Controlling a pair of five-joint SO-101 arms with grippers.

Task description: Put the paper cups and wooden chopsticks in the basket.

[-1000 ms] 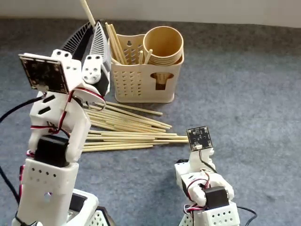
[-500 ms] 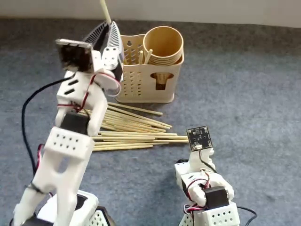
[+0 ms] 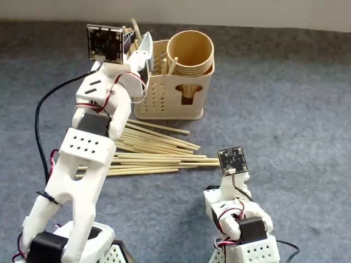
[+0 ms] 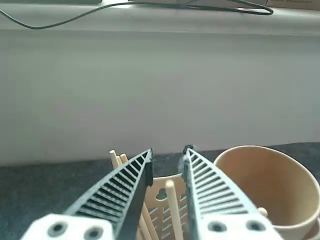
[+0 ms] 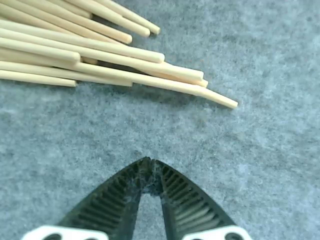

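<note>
The left gripper [image 4: 167, 152] has swung in over the basket [image 3: 164, 98] at the mat's far edge. Its fingers are now parted, and the chopstick [image 4: 173, 207] it carried stands loose in the left compartment. Paper cups [image 3: 190, 52] sit in the right one. A pile of chopsticks [image 3: 153, 154] still waits mid-mat, with the right gripper [image 5: 150, 167] closed and empty beside it.

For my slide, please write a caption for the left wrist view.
Open left gripper above the basket, wooden chopsticks standing inside, a paper cup beside them.
</note>
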